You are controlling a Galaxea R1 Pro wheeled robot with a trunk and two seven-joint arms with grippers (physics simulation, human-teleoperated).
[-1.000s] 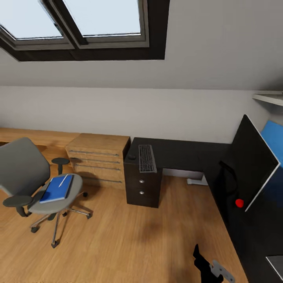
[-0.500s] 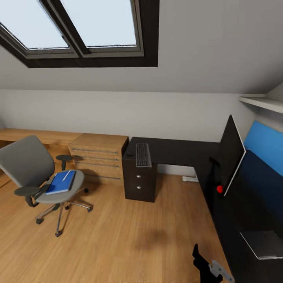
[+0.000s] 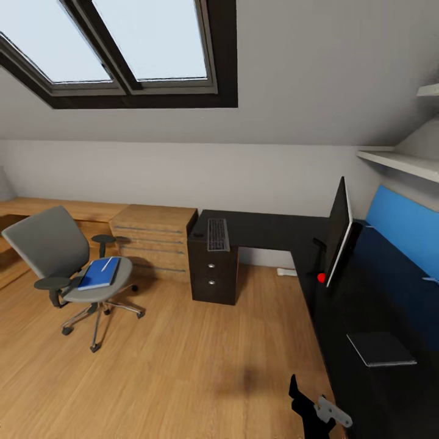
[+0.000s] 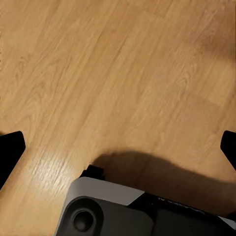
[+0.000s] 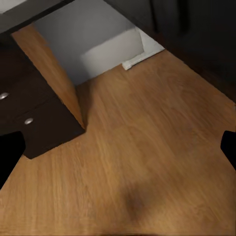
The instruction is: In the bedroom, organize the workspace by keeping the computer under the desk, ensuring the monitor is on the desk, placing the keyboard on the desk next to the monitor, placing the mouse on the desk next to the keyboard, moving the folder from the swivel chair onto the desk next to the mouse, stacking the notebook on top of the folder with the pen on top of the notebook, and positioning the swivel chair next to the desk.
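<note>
The folder [image 3: 99, 274], flat and bright blue, lay on the seat of the swivel chair [image 3: 49, 244], with the pen [image 3: 107, 264], a thin pale stick, resting across its far corner; the chair stood on the wood floor [image 3: 171, 360] well apart from the desk [image 3: 268, 228]. On the desk's glossy black top, the keyboard [image 3: 217, 234] lay above the drawer unit [image 3: 213, 275], with a small dark lump, probably the mouse [image 3: 197, 235], just beside it. The monitor [image 3: 338, 231] stood upright on the long wing, and the notebook [image 3: 380, 348] lay flat nearer the robot. In the wrist views the fingertips of the left gripper [image 4: 118, 147] and right gripper [image 5: 118, 152] sat at opposite frame edges, spread wide and empty. Judged risks: the pen could roll off if the folder is lifted tilted, and the casters could let the chair drift under a push.
</note>
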